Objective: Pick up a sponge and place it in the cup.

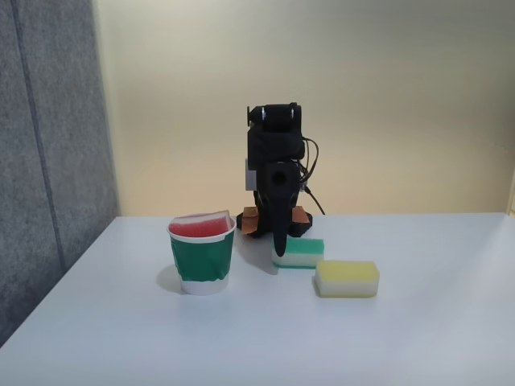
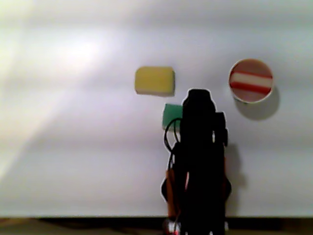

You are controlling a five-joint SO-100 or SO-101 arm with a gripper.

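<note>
White worktop [image 1: 418, 338] before a cream wall in the fixed view: the small red-and-white rectangular sponge [image 1: 201, 226] sits inside the green paper cup [image 1: 203, 261]; the dark tool [image 1: 279, 241] hangs clenched, empty. From above, the sponge [image 2: 251, 81] stands across the middle of the cup [image 2: 237, 94]: seemingly done.

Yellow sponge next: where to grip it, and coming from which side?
Come from above and pinch the yellow sponge across its short width, on the two long side faces. It lies flat, alone on the table, apart from the green sponge in the other view, so both long sides look open. Likely soft; close gently.
</note>
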